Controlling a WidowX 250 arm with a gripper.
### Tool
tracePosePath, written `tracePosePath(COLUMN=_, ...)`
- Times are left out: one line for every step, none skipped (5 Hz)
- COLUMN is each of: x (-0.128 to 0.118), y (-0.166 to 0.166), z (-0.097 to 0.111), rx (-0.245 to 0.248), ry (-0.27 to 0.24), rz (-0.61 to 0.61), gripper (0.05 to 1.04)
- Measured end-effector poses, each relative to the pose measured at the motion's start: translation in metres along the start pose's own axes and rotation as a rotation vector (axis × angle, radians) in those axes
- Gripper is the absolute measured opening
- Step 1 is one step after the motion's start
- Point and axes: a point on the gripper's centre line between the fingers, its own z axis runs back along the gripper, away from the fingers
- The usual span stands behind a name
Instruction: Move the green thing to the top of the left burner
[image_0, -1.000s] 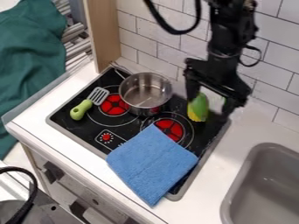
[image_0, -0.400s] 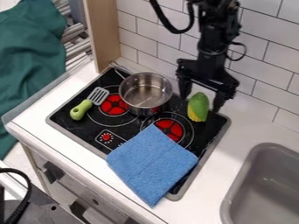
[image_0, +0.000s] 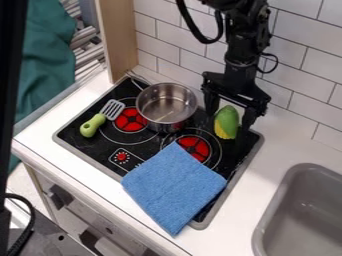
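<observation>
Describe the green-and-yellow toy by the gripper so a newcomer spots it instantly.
On the black stovetop, look along the edge nearest the tiled wall, right of the metal pot. The green-and-yellow toy is there, flanked by the gripper's fingers. It's a plump oval; the spatula, also partly green, has a handle and slotted head.

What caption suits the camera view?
Open tool hangs at green and yellow toy on black stovetop, near metal pot.

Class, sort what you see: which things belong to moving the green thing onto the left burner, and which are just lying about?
In the job:
- green-and-yellow thing
- gripper
- left burner

Just lying about:
- metal pot
- green-handled spatula
- blue cloth
</observation>
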Motion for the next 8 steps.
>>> tracePosePath(x=-0.002, y=-0.001, z=-0.009, rx=-0.008, ry=0.02, rz=0.009, gripper=0.953)
tracePosePath(x=0.002, y=-0.002, z=-0.011, rx=-0.009, ry=0.014, rz=0.006, gripper=0.689)
tracePosePath(x=0.0, y=-0.002, z=-0.011, rx=-0.014, ry=0.025, rz=-0.002, gripper=0.669)
tracePosePath(x=-0.005, y=0.002, z=-0.004, rx=-0.012, ry=0.022, rz=-0.01, gripper=0.669)
tracePosePath(x=-0.008, y=0.009, z=0.05, rx=0.021, ry=-0.089, rz=-0.007, gripper=0.669)
tracePosePath(x=-0.044, y=0.036, z=0.089, rx=0.084, ry=-0.138, rz=0.072, gripper=0.669)
tracePosePath(x=-0.081, y=0.073, z=0.087, rx=0.115, ry=-0.077, rz=0.211, gripper=0.669)
tracePosePath(x=-0.107, y=0.108, z=0.066, rx=0.08, ry=-0.056, rz=0.305, gripper=0.669)
